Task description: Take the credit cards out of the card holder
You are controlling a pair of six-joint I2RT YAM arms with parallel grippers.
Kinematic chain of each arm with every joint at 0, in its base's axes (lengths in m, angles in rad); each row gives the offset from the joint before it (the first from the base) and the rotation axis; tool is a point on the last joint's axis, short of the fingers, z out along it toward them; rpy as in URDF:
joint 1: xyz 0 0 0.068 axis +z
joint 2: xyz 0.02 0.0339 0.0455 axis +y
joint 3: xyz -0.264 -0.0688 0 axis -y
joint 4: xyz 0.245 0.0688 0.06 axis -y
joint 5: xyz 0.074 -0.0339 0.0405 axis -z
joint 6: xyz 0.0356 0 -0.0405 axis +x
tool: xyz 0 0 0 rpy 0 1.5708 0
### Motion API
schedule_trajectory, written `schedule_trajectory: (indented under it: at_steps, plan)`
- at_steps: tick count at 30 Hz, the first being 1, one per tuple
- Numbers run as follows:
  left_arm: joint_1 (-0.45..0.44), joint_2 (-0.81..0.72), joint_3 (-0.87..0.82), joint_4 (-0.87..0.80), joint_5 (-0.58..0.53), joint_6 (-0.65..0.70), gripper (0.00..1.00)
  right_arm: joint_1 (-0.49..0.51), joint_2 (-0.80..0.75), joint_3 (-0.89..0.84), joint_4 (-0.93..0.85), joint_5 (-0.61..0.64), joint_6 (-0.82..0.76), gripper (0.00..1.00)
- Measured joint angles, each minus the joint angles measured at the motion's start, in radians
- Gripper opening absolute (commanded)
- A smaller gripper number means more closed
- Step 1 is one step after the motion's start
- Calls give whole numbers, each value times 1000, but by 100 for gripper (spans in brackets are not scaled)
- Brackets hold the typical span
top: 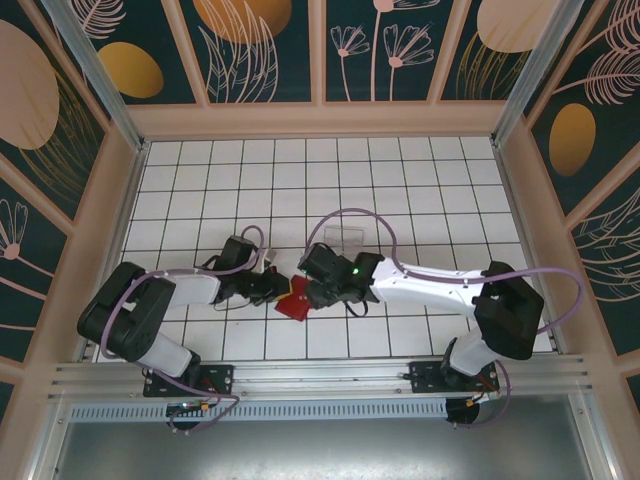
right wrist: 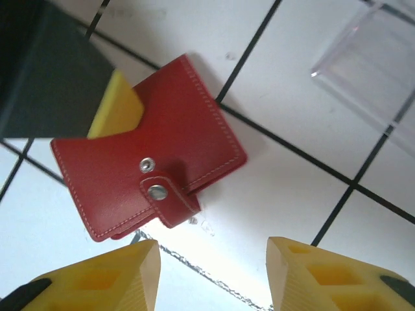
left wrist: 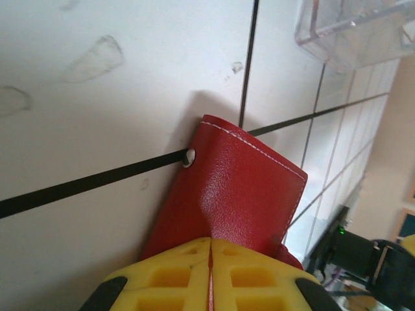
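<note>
The card holder (top: 296,298) is a small red wallet lying folded on the white tiles between both arms. My left gripper (left wrist: 211,259) is shut on its near edge, the yellow pads pressed together over red leather (left wrist: 240,188). In the right wrist view the card holder (right wrist: 149,155) lies flat with its red tab (right wrist: 165,201) loose beside a bare snap stud. One left finger (right wrist: 115,110) rests on its upper left corner. My right gripper (right wrist: 214,265) stands open just off the tab side, nothing between its fingers. The credit cards are hidden inside.
A clear plastic tray (top: 345,238) stands about one tile beyond the wallet, with its corner (left wrist: 350,29) well away from the left gripper and its edge (right wrist: 382,71) near the right one. Wooden walls (top: 320,118) ring the tiled floor.
</note>
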Motion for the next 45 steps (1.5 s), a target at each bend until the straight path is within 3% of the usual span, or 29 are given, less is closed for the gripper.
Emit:
schedule_trajectory:
  at_steps: [10, 19, 26, 37, 45]
  plan:
    - [2, -136, 72, -219, -125, 9, 21, -57, 1, 6, 18, -115, 378, 64]
    - [84, -185, 101, -337, -196, 84, 24, -57, 119, 94, 6, -138, 473, 68]
    - [85, -259, 129, -370, -246, 132, 24, -46, 244, 200, -13, -127, 503, 68]
    - [85, -271, 131, -408, -259, 154, 24, -26, 309, 203, -73, -111, 541, 57]
    - [85, -280, 167, -468, -291, 181, 23, -18, 233, 131, -90, -108, 573, 39]
